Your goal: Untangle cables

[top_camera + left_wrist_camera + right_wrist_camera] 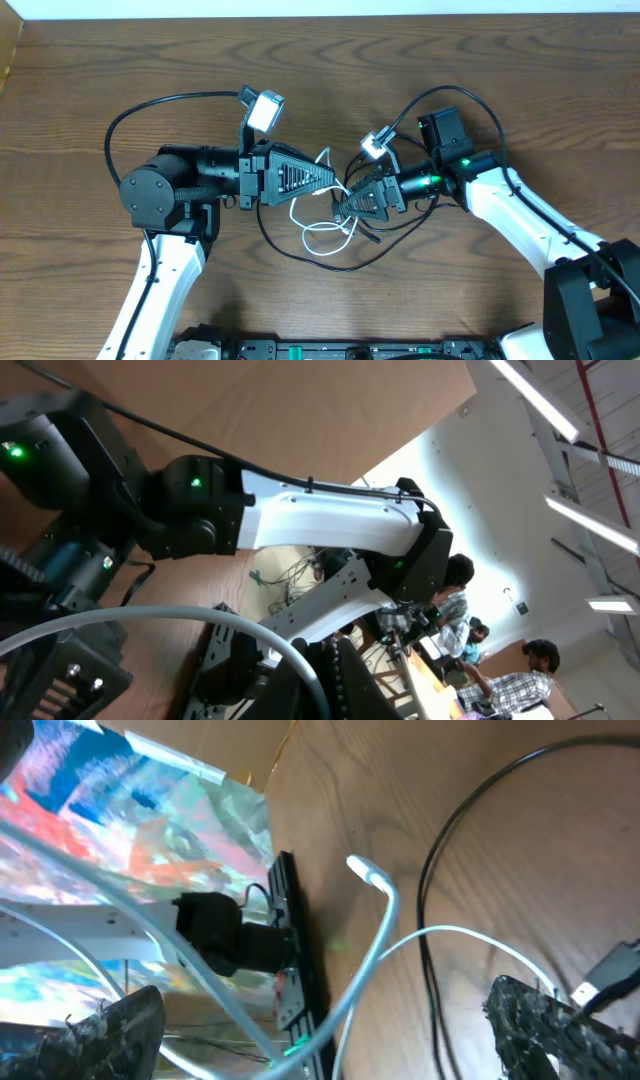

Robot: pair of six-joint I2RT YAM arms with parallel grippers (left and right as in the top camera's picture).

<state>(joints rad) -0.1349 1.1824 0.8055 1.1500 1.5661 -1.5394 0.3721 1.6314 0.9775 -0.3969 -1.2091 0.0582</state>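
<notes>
- Right tool point(347, 206): on my wrist cam its fingers point(545, 1020) stand apart with nothing clamped. The thin white cord with a small plug end point(385, 920) runs through the gap.
- Left tool point(335, 186): its tip is just beside the right tool, over the tangle. Its fingers are together.
- The white cord hangs in loops from the left tool above the brown wooden table point(80, 80), just below both tool tips.
- The thin black cords point(428, 910) curve on the table below the white one and sweep under both tools in the overhead view.
- A small black plug point(612, 968) lies near the right tool's finger.
</notes>
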